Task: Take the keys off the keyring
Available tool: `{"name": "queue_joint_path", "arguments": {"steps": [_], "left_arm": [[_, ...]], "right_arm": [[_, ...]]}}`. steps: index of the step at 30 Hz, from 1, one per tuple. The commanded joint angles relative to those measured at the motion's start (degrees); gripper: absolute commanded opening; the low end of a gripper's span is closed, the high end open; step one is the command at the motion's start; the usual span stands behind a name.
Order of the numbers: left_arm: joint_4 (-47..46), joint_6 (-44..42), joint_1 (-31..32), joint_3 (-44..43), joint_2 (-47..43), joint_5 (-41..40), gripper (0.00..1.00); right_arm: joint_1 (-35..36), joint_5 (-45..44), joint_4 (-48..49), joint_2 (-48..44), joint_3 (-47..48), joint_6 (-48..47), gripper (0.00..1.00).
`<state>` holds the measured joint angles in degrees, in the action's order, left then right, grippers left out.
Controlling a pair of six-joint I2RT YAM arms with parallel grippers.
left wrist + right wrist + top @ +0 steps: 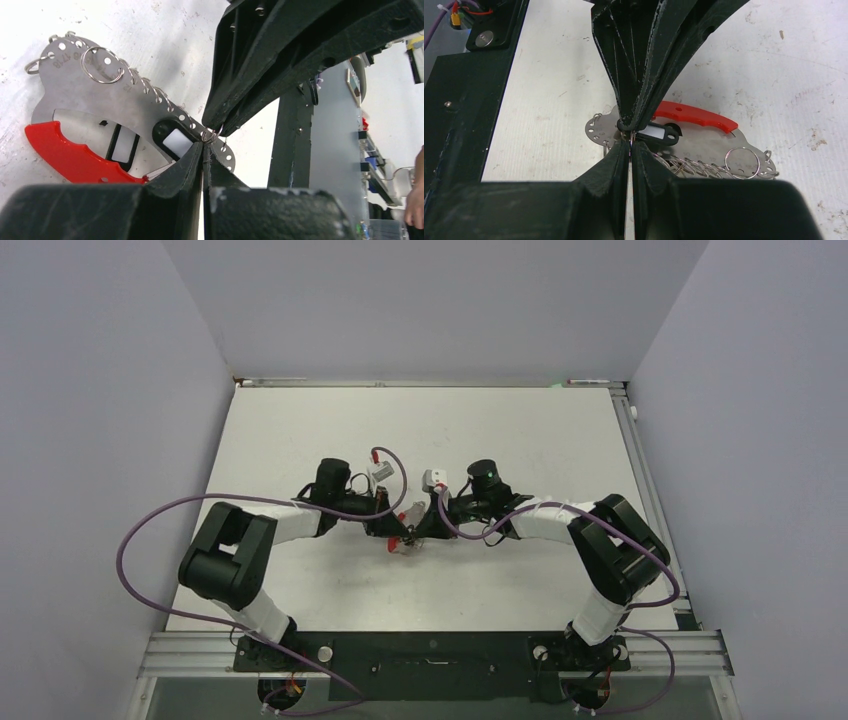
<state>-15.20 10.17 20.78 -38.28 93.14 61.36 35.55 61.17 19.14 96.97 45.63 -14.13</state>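
The keyring is a flat grey metal band (95,102) pierced with holes, with a bright red grip (70,157) and several thin wire rings (102,65) along its edge. It is held up off the table (405,545). A black tag with a white label window (656,134) rests on it. I make out no keys. My two grippers meet tip to tip over one end of the band. The right gripper (630,143) is shut on a small wire ring (213,135). The left gripper (204,146) is shut right beside that ring, touching it; whether it grips it is unclear.
Purple cables (150,525) loop off both arms above the white table (500,430). Grey walls close in the left, right and back. A black rail (430,655) carrying the arm bases runs along the near edge.
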Motion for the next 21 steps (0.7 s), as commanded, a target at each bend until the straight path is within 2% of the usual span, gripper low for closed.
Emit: {"name": "queue_joint_path", "arguments": {"steps": [1,7,11,17,21], "left_arm": [[7.9,-0.1,-0.2,-3.8,3.0,-0.4,0.0],[10.1,2.8,-0.1,-6.7,7.8,-1.6,0.0],[6.6,5.8,-0.3,-7.1,9.5,0.2,0.0],[-3.1,7.9,-4.4,-2.1,4.5,3.4,0.19],[-7.3,5.0,-6.2,1.2,-2.9,3.8,0.25]], "right_arm": [[-0.2,1.8,9.3,-1.6,0.5,1.7,0.05],[0.2,1.7,17.9,-0.9,-2.3,6.4,0.05],[0.8,1.1,18.6,-0.2,-3.1,6.1,0.05],[-0.6,1.4,22.7,0.2,-4.5,8.9,0.05],[-0.7,2.2,27.3,0.9,-4.8,12.2,0.05]]}}
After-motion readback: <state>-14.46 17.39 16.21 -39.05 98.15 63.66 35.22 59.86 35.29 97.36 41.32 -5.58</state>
